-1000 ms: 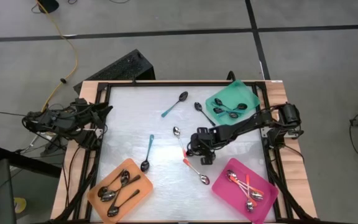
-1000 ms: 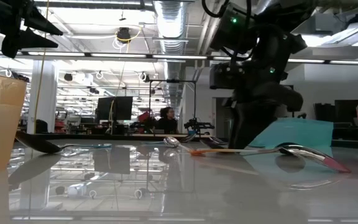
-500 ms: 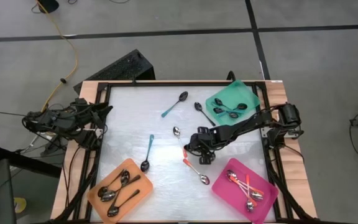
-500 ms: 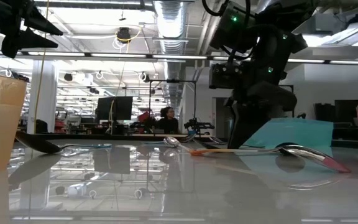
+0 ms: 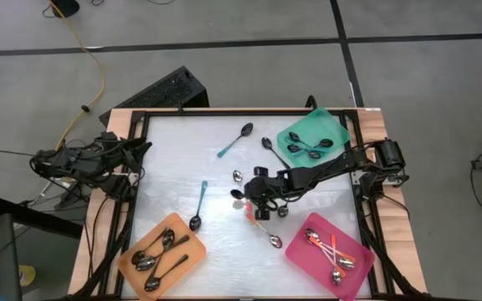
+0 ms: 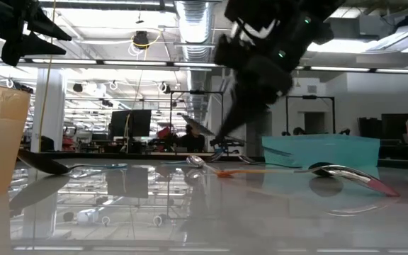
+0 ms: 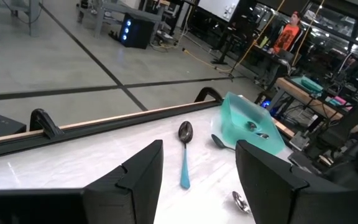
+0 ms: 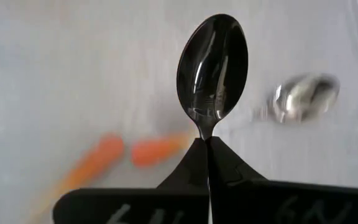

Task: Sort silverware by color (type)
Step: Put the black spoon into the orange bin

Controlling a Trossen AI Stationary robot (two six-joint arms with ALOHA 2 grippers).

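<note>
The left gripper [image 5: 141, 150] waits at the table's left edge, fingers [image 7: 135, 177] spread and holding nothing. Near it at the table's near left corner, an orange tray [image 5: 132, 266] holds several all-metal spoons [image 5: 159, 253]. On the bare white table [image 5: 174, 167] a teal-handled spoon [image 5: 199, 205] lies just beyond that tray, bowl toward it, and a second teal-handled spoon [image 5: 236, 140] lies farther back near the far rail. At centre, the right gripper [image 5: 249, 194] hangs above the tabletop with its fingers [image 8: 219, 171] pressed together on the neck of a dark spoon [image 8: 212, 73], whose bowl stands out past the fingertips. Directly under and around it lie the nearest obstacles: a silver-bowled spoon [image 5: 237, 176] just beyond the gripper and an orange-handled spoon [image 5: 266, 232] running from beneath the gripper toward the near right. A dark spoon [image 5: 271, 149] rests beside the teal tray [image 5: 335, 127] at the far right, which already holds several dark spoons [image 5: 312, 147]. The pink tray [image 5: 302, 251] at the near right corner carries orange-handled spoons [image 5: 331, 256]. Beyond the table, in the low view, a person [image 6: 188, 138] sits in the room behind.
</note>
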